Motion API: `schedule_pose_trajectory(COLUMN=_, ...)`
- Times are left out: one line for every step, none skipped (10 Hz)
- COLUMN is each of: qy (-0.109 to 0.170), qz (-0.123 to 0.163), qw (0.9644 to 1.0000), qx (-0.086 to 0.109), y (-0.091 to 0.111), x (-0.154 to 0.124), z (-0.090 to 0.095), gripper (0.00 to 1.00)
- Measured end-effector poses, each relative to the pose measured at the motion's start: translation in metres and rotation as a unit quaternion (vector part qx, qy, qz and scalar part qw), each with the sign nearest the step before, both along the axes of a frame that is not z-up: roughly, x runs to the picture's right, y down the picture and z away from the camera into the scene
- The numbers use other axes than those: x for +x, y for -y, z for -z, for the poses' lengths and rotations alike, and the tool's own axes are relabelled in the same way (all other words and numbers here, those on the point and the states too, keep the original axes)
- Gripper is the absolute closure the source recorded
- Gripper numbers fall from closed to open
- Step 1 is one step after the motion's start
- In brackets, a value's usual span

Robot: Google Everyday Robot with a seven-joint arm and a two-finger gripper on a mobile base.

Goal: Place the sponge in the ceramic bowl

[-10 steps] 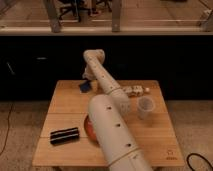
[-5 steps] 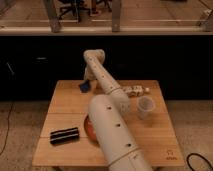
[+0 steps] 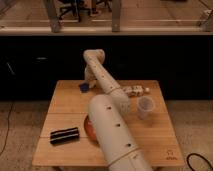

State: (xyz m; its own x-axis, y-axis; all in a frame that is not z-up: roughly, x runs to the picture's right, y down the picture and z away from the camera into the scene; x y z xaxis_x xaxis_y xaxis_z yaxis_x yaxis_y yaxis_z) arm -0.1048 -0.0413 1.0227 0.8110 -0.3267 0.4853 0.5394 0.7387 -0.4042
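1. Nearest on the tabletop (image 3: pixel 150 145), the ceramic bowl (image 3: pixel 88 129) peeks out from behind the arm (image 3: pixel 112 135).
2. Farther back, the sponge (image 3: pixel 84 87) shows near the far edge.
3. Just beside it is the gripper (image 3: pixel 89 79); its grasp I cannot tell.

The ceramic bowl (image 3: pixel 88 129) is almost wholly hidden behind the robot's broad arm (image 3: pixel 112 135); only a thin orange-red crescent shows at the arm's left side. The arm itself is cut off by the bottom edge. The end effector (image 3: pixel 88 81) is at the far left part of the worktop (image 3: pixel 60 107), mostly covered by the arm's own far end. It is right by the sponge (image 3: pixel 84 87), which shows only as a small blue patch; whether the two touch cannot be told. A cluster of small pale things (image 3: pixel 135 91) beside the arm, toward the far right, is too small to identify.
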Motion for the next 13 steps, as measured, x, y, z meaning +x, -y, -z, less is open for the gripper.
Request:
schedule_pose_trajectory(qy=0.000, qz=0.000, qw=1.0000, qx=0.001, y=0.000, x=0.000, z=0.000, gripper=1.00)
schedule_pose_trajectory(qy=0.000, qz=0.000, qw=1.0000, qx=-0.001, y=-0.001, x=0.000, z=-0.001, gripper=1.00)
schedule_pose_trajectory(qy=0.002, qz=0.003, qw=1.0000, qx=-0.009, y=-0.007, x=0.002, z=-0.002, gripper=1.00)
schedule_pose_trajectory(qy=0.004, qz=0.005, qw=0.9999, qx=-0.013, y=-0.010, x=0.002, z=-0.002, gripper=1.00)
schedule_pose_trajectory(qy=0.007, qz=0.006, qw=0.9998, qx=-0.015, y=-0.012, x=0.003, z=0.000, gripper=1.00)
schedule_pose_trajectory(qy=0.009, qz=0.007, qw=0.9998, qx=-0.019, y=-0.017, x=0.006, z=0.003, gripper=1.00)
schedule_pose_trajectory(qy=0.012, qz=0.004, qw=0.9997, qx=-0.021, y=-0.020, x=0.011, z=0.007, gripper=1.00)
schedule_pose_trajectory(qy=0.015, qz=0.002, qw=0.9997, qx=-0.022, y=-0.022, x=0.014, z=0.010, gripper=1.00)
schedule_pose_trajectory(qy=0.019, qz=0.001, qw=0.9996, qx=-0.022, y=-0.024, x=0.018, z=0.015, gripper=1.00)
schedule_pose_trajectory(qy=0.024, qz=0.000, qw=0.9995, qx=-0.021, y=-0.026, x=0.020, z=0.021, gripper=1.00)
schedule_pose_trajectory(qy=0.027, qz=0.000, qw=0.9994, qx=-0.020, y=-0.026, x=0.021, z=0.024, gripper=0.98)
schedule_pose_trajectory(qy=0.029, qz=0.000, qw=0.9994, qx=-0.019, y=-0.026, x=0.021, z=0.026, gripper=0.93)
schedule_pose_trajectory(qy=0.031, qz=0.001, qw=0.9994, qx=-0.016, y=-0.026, x=0.019, z=0.028, gripper=0.82)
